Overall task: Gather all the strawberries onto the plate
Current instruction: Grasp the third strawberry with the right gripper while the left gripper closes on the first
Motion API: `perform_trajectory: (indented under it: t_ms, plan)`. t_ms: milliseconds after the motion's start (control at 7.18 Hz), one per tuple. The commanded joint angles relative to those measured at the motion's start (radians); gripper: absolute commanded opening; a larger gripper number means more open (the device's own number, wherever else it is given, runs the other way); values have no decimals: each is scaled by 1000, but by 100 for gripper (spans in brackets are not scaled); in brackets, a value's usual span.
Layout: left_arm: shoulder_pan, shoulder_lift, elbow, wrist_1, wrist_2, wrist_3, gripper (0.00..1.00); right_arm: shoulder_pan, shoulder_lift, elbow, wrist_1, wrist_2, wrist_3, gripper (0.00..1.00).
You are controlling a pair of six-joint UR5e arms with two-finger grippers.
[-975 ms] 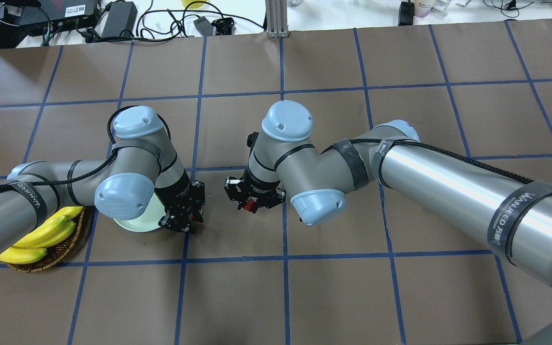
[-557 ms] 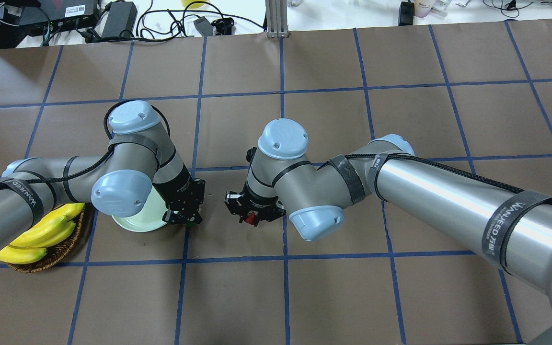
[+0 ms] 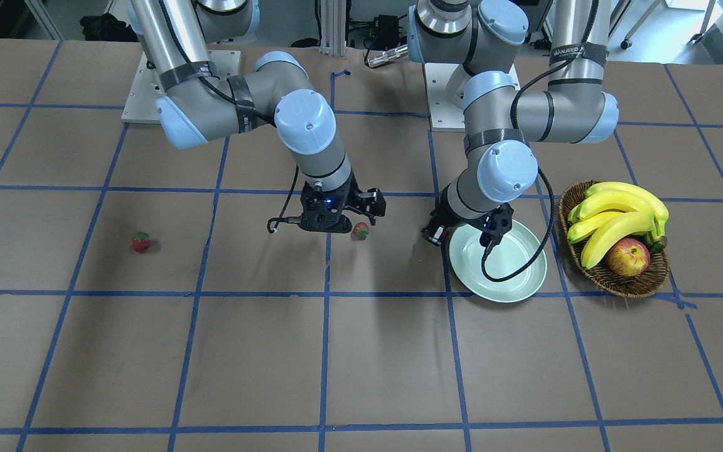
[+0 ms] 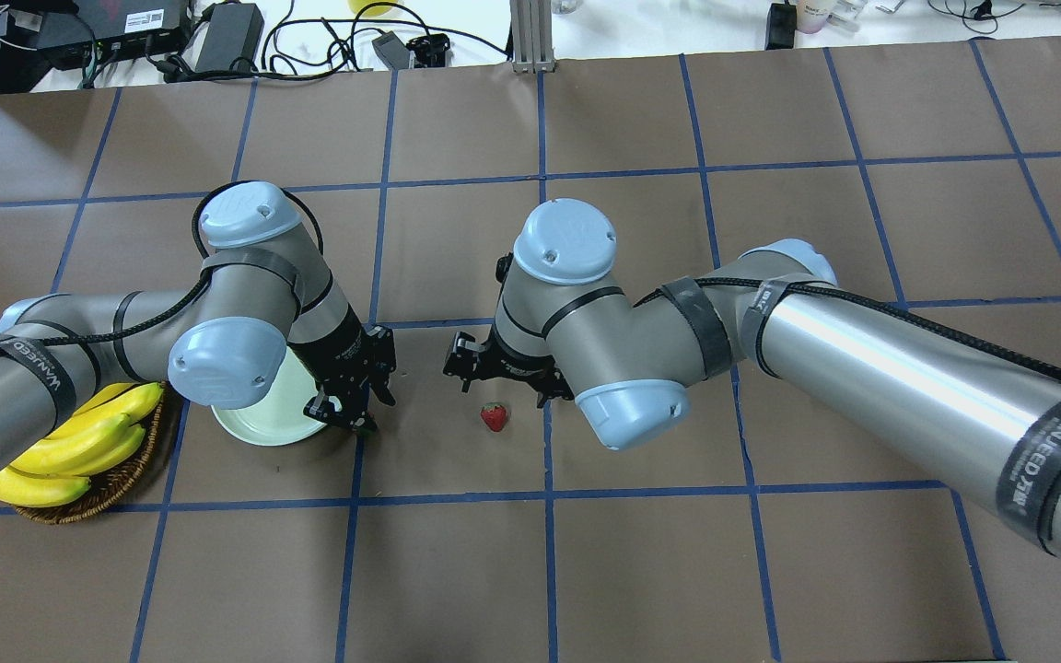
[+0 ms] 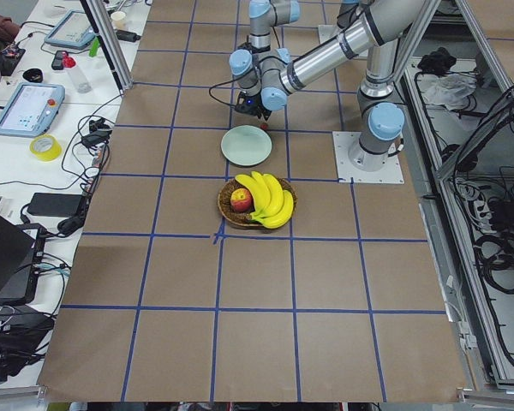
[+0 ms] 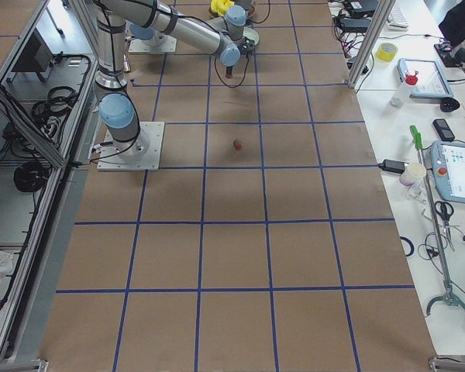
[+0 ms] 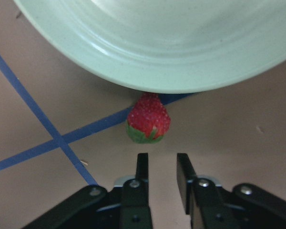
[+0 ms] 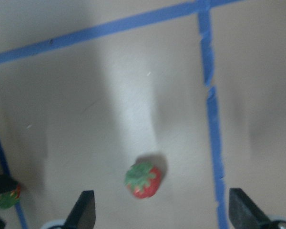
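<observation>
The pale green plate [image 3: 512, 276] sits on the table, partly under my left arm in the overhead view [image 4: 259, 419]. One strawberry [image 7: 148, 123] lies on the table touching the plate's rim [image 7: 190, 81], just beyond my left gripper [image 7: 162, 164]. Its fingers are nearly together and hold nothing. My right gripper [image 8: 162, 210] is wide open above a second strawberry [image 8: 143, 180], which lies on the table [image 4: 494, 416]. A third strawberry [image 3: 141, 242] lies alone far out on my right side.
A wicker basket [image 3: 644, 285] with bananas [image 3: 619, 213] and an apple [image 3: 624, 257] stands beside the plate on my left. Blue tape lines cross the brown table. Cables and boxes lie past the far edge.
My right gripper has opened and let go of the strawberry, which now lies on the table, and has drawn back from it. My left gripper has shifted slightly farther along the plate's rim.
</observation>
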Motion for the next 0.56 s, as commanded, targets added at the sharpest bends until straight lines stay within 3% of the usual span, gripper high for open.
perform_trajectory:
  t_ms: [0, 139, 278, 418]
  plan:
    - [8, -8, -7, -3, 13, 2, 100, -199, -51, 4, 135, -133, -179, 100]
    - [18, -12, -13, -4, 17, 0, 100, -293, -77, 10, 205, -176, -292, 100]
    - [23, -19, -16, -10, 21, -1, 100, -374, -80, 23, 235, -299, -445, 99]
    - [23, -20, -21, -10, 21, -1, 98, -449, -82, 70, 223, -337, -570, 96]
